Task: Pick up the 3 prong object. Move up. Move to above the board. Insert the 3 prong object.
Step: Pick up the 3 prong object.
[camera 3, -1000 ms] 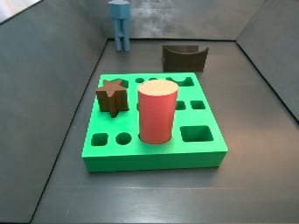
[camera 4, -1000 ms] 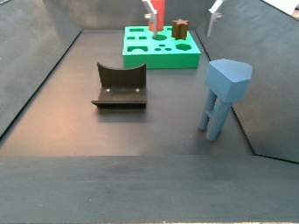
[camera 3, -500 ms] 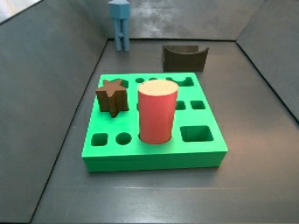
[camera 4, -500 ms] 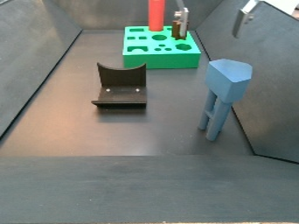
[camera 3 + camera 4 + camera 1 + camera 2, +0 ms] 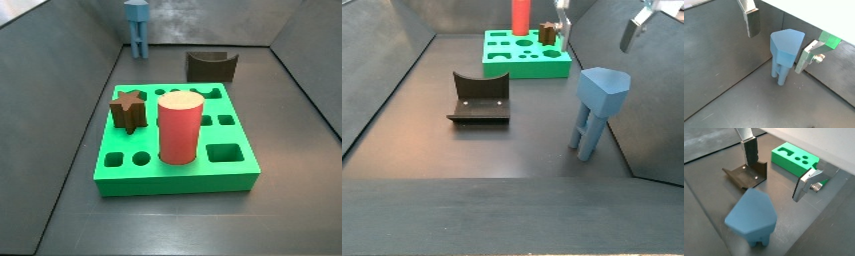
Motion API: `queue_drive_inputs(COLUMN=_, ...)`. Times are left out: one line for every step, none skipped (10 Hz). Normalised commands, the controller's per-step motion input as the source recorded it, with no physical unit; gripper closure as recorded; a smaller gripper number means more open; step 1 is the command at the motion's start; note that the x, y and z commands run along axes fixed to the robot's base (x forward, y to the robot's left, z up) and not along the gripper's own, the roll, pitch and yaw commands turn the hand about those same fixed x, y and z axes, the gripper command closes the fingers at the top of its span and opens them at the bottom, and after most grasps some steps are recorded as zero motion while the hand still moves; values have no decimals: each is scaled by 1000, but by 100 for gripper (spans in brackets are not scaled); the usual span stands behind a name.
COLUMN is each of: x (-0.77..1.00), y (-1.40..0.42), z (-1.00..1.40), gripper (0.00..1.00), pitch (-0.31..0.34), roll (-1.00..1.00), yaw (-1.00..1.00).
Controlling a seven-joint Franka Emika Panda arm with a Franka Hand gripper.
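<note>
The 3 prong object (image 5: pixel 599 105) is a light-blue piece standing upright on its prongs on the dark floor, close to a side wall; it also shows in a side view (image 5: pixel 136 25) and in both wrist views (image 5: pixel 784 50) (image 5: pixel 751 218). My gripper (image 5: pixel 596 22) is open and empty, hanging above it and a little toward the board. In a wrist view the gripper (image 5: pixel 779 37) has its silver fingers (image 5: pixel 749 20) wide apart on either side of the piece's top, not touching it. The green board (image 5: pixel 201 176) lies further off (image 5: pixel 523 66) (image 5: pixel 794 160).
A red cylinder (image 5: pixel 181 125) and a dark brown star block (image 5: pixel 128 110) stand in the board. The dark fixture (image 5: pixel 480 98) stands on the floor to one side of the 3 prong object (image 5: pixel 746 175). Grey walls enclose the floor.
My gripper has moved toward the 3 prong object, still open. The pieces have not moved.
</note>
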Motion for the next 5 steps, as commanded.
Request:
queue_drive_inputs(x=0, y=214, z=-229, gripper=0, pitch=-127, roll=-163, yaw=426)
queue_drive_inputs(x=0, y=246, z=-171, gripper=0, pitch=-116, roll=-201, yaw=420)
queue_drive_inputs(x=0, y=214, z=-166, gripper=0, pitch=-123, roll=-211, yaw=423)
queue_drive_inputs(x=0, y=174, z=-17, gripper=0, pitch=-66, roll=-107, yaw=337)
queue_drive_inputs(x=0, y=189, z=-114, gripper=0, pitch=-60, roll=-79, yaw=329)
